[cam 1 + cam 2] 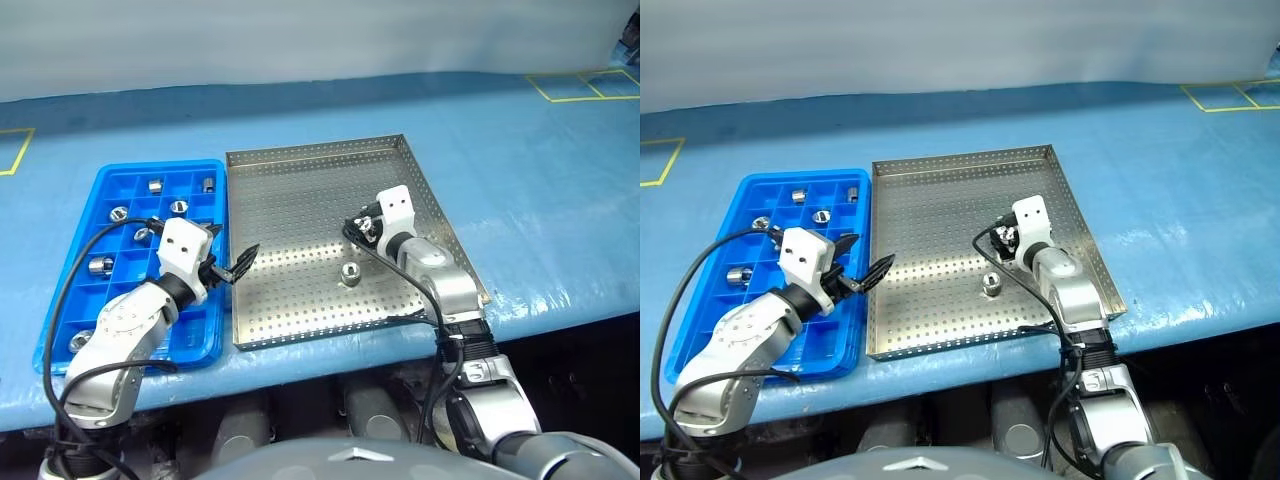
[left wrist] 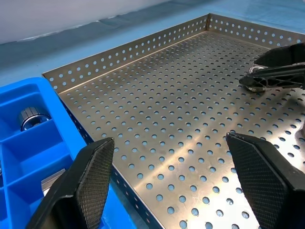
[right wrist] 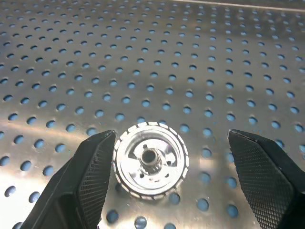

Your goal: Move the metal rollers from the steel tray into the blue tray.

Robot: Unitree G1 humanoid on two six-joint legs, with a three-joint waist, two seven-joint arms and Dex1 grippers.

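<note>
The steel tray (image 1: 300,180) lies mid-table with the blue tray (image 1: 105,185) against its left side. Several metal rollers (image 1: 156,185) sit in the blue tray's compartments. One roller (image 1: 352,272) stands alone on the steel tray. Another roller (image 3: 150,160) lies on the perforated floor between the fingers of my right gripper (image 3: 171,138), which is open and low over the tray's right half; its fingers do not touch it. My left gripper (image 1: 230,250) is open and empty, hovering over the seam between the two trays, with its fingers (image 2: 90,176) spread wide.
Both trays rest on a light-blue table covering (image 1: 540,190) with yellow tape marks (image 1: 585,88) at the far right and far left. The table's front edge (image 1: 330,350) runs just below the trays. A black cable (image 1: 75,270) loops over the blue tray.
</note>
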